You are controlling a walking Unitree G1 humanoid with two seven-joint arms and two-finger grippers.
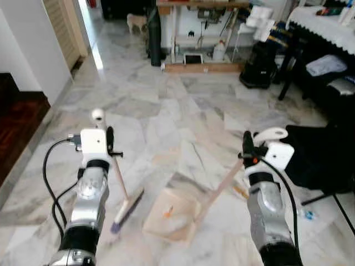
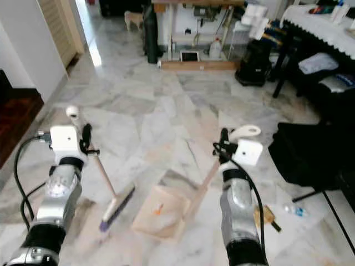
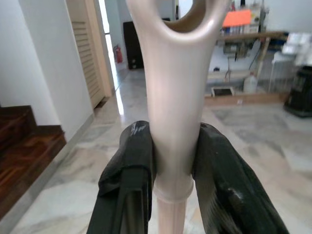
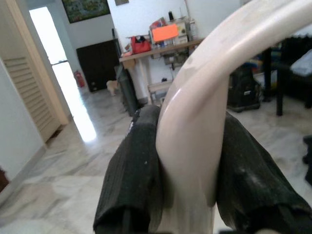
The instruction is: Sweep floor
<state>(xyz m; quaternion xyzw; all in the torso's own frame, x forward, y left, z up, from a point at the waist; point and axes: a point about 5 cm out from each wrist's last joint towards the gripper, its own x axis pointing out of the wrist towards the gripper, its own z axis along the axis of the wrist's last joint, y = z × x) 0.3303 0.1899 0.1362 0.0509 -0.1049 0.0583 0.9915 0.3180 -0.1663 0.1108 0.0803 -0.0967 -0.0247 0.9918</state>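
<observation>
With an orange scrap (image 1: 168,211) lying in the dustpan (image 1: 172,219), the left gripper (image 3: 171,165) is clamping the broom (image 1: 128,208) and the right gripper (image 4: 187,161) is clamping the pan handle (image 1: 223,187), but litter still lies on the floor to the right of the dustpan.

The cream broom handle (image 3: 173,97) is clamped between the two black fingers (image 3: 129,180) of the left gripper (image 3: 173,165), just under its hanging loop. Behind the handle, marble floor (image 3: 263,131) can be seen. Dark wooden stairs (image 3: 24,161) and a louvred door (image 3: 87,53) are off to one side, a cluttered counter (image 3: 248,36) further back.
</observation>
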